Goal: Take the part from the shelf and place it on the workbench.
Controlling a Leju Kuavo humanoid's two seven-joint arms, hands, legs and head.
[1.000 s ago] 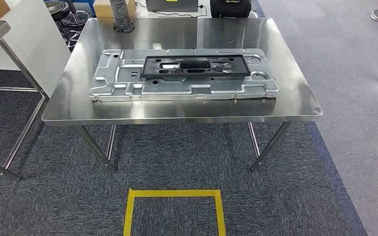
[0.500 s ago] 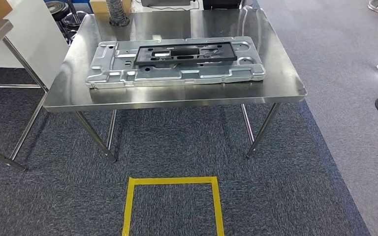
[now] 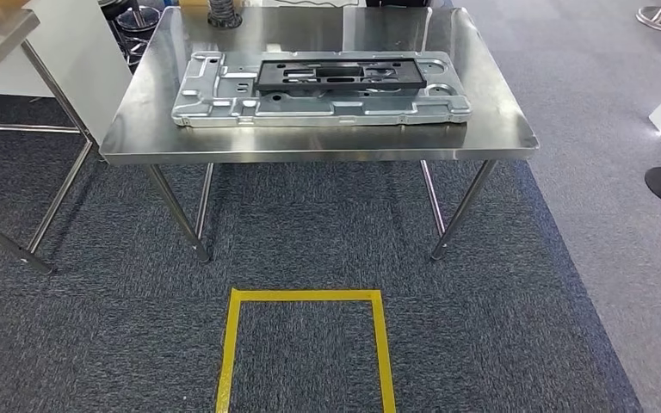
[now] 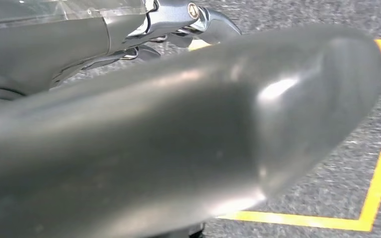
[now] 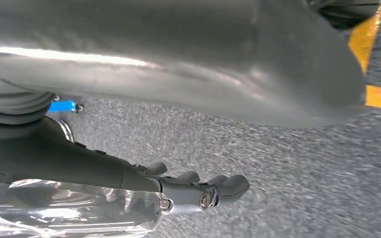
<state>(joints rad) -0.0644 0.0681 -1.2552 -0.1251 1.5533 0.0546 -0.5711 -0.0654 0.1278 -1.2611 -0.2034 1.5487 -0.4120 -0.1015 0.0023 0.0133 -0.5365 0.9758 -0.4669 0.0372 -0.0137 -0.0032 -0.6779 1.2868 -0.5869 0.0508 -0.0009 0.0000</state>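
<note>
Nearest, low above the grey carpet (image 5: 278, 163): right hand (image 5: 104, 168) hanging, with fingers (image 5: 198, 191) loosely straight and apart from the thumb, holding nothing. Left hand (image 4: 178, 124) likewise down near the floor, but mostly covered by its own thick thumb; cannot tell if spread or curled, and cannot see anything held.

On the floor ahead, a yellow taped square (image 3: 310, 295). Beyond that, the steel workbench (image 3: 310, 157), carrying a large stamped silver plate (image 3: 224, 107). On top of this plate, toward its far side, lies flat the black part (image 3: 336, 76), a long narrow frame with several cut-out windows.

Looks stiff and rather light, probably moulded plastic, not fragile. Seems smooth, so may slip on the metal if pushed. Better to take hold at the two short ends or by the long outer edges, with both hands because of the length, keeping it level. Appears to rest on the bench already.
</note>
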